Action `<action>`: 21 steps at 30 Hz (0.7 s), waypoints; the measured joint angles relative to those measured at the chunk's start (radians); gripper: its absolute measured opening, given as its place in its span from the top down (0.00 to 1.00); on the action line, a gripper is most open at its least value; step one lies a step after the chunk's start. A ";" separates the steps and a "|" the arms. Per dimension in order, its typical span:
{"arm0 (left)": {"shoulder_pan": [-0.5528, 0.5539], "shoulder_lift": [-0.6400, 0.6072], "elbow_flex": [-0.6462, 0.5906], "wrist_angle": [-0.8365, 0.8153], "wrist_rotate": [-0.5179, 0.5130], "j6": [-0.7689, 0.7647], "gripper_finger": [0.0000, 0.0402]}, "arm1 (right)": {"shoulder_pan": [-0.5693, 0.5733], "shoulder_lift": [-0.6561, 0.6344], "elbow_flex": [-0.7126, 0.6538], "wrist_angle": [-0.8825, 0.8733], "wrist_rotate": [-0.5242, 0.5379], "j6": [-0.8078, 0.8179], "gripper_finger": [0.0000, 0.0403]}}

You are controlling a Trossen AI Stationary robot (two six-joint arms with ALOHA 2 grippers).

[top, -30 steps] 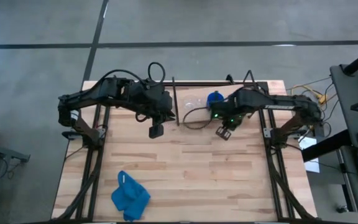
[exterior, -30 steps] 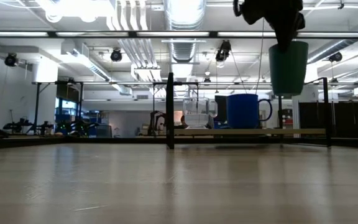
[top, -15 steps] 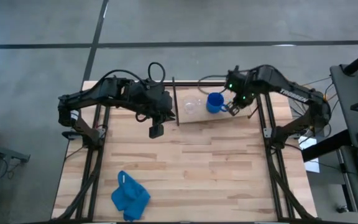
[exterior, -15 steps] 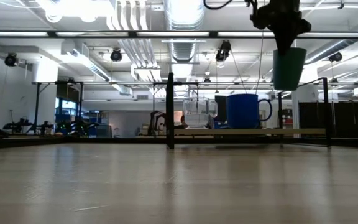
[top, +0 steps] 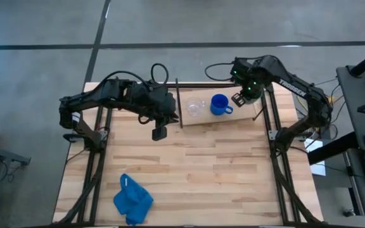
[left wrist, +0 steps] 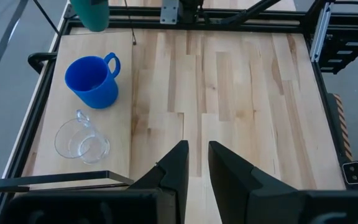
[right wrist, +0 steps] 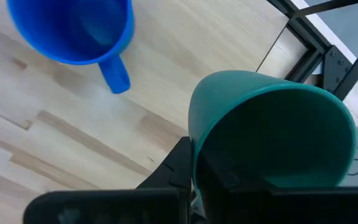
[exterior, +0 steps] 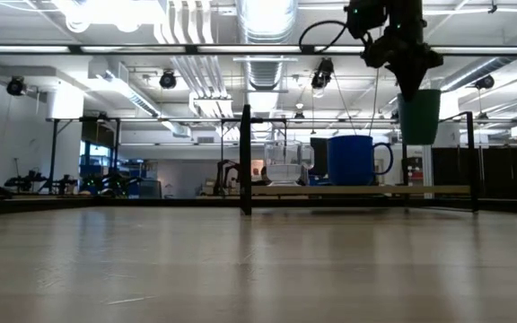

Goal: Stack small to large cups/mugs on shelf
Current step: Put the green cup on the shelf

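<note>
The dark green cup (exterior: 419,117) hangs upright from my right gripper (top: 240,99), which is shut on it above the right end of the shelf (top: 201,120). It is clear of the board (exterior: 438,190) and to the right of the blue mug. The blue mug (top: 218,104) and the clear glass cup (top: 195,107) stand on their bases side by side on the shelf, the glass to the left. My left gripper (top: 159,133) waits open over the tabletop left of the shelf and touches nothing. My right gripper holds the green cup by its rim (right wrist: 194,134), coming from above and pointing down. One finger (right wrist: 179,165) lies outside the wall and the other seems to be inside. The cup hangs upright below the fingers, lifted clear of the shelf.
Thin black rods edge the shelf, with an upright post (exterior: 245,161) at its left end. A crumpled blue cloth (top: 132,199) lies at the table's near left. The wide middle of the tabletop (top: 208,164) lies bare between them.
My right gripper has carried the green cup toward the table's far edge and a little right. It went from over the tabletop in front of the shelf to above the shelf's right end, beside the blue mug. The cup has stayed upright in the hold.
</note>
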State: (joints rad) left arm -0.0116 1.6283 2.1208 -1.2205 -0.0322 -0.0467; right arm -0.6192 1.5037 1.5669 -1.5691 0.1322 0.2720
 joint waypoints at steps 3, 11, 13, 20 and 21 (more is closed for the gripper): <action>0.000 0.000 0.000 0.000 0.000 0.000 0.88 | -0.012 0.034 0.000 0.007 0.000 -0.024 0.98; 0.000 0.000 0.000 0.000 0.000 0.000 0.88 | -0.015 0.130 0.000 0.043 -0.021 -0.067 0.98; 0.000 0.000 0.000 0.000 -0.001 0.000 0.88 | -0.015 0.152 0.000 0.044 -0.043 -0.068 0.98; 0.000 0.000 0.000 0.000 -0.002 0.000 0.88 | -0.015 0.202 0.000 0.082 -0.058 -0.066 0.98; 0.000 0.000 0.000 0.000 -0.002 0.000 0.88 | -0.015 0.207 0.000 0.084 -0.058 -0.066 0.98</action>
State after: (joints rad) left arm -0.0116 1.6285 2.1208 -1.2201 -0.0345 -0.0463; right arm -0.6338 1.7111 1.5669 -1.4849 0.0744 0.2058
